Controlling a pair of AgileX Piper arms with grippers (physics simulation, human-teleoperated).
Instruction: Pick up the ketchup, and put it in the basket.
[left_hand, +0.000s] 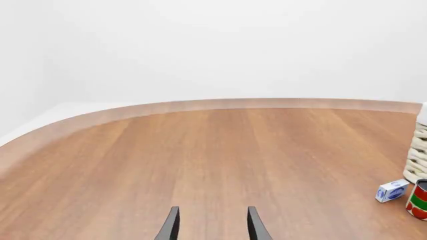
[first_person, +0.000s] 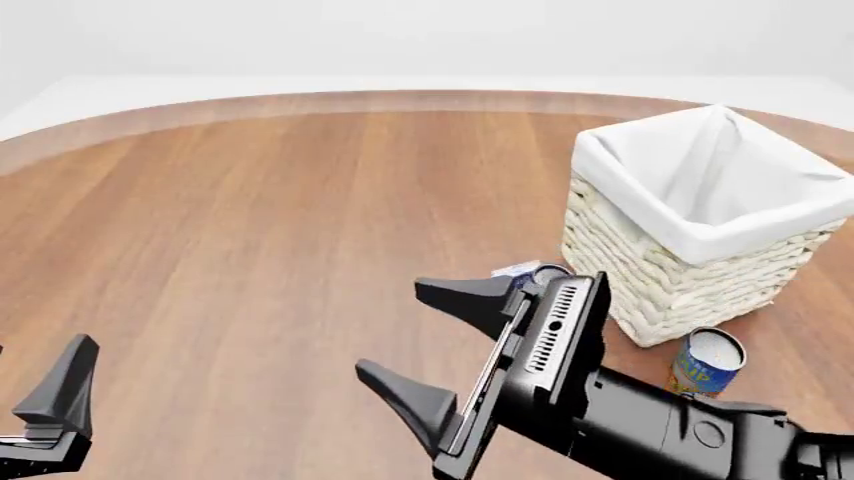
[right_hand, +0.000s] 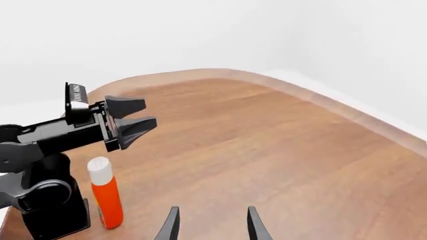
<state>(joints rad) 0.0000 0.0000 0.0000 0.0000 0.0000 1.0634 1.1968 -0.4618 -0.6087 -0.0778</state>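
**Red ketchup upright beside left arm base; both grippers empty**

Red ketchup (right_hand: 107, 196), white-capped, stands at lower left of the right wrist view, just beside the left arm's base. Basket (first_person: 699, 220) sits at right in front view, tin (first_person: 706, 363) near its front corner. Right gripper (first_person: 430, 345) spread wide, grasping nothing. Left gripper (right_hand: 133, 124) fingers parted, empty.
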